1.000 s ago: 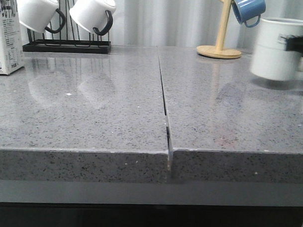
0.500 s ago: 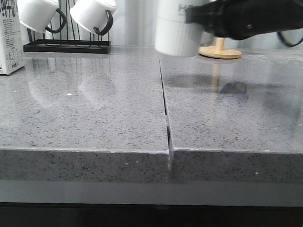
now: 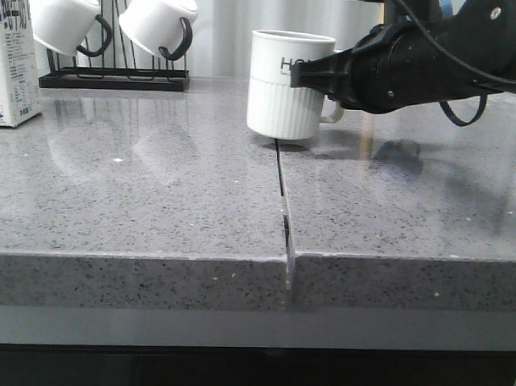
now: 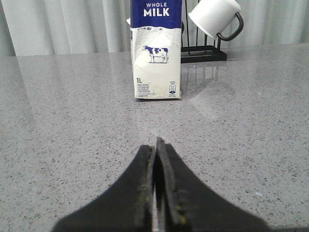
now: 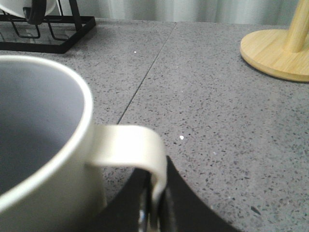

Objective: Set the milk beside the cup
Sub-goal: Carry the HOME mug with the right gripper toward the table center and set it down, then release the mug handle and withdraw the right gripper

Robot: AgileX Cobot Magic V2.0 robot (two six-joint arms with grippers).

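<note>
The white ribbed cup (image 3: 285,84) with black lettering stands upright on the seam at the middle of the counter. My right gripper (image 3: 334,73) is shut on its white handle (image 5: 145,150), whose lower part is pinched between the two fingers; the cup's rim (image 5: 72,96) fills the near side of the right wrist view. The milk carton (image 3: 13,53) stands upright at the far left of the counter, and in the left wrist view (image 4: 156,48) it shows its blue top and cow picture. My left gripper (image 4: 157,145) is shut and empty, some way short of the carton.
A black wire rack (image 3: 114,74) with two white black-handled mugs (image 3: 69,15) stands at the back left, next to the carton. A wooden mug tree base (image 5: 280,50) sits at the back right. The counter seam (image 3: 283,194) runs front to back.
My right arm has carried the cup from the far right edge leftward across the counter and lowered it onto the seam at the middle. The milk carton has not moved.
</note>
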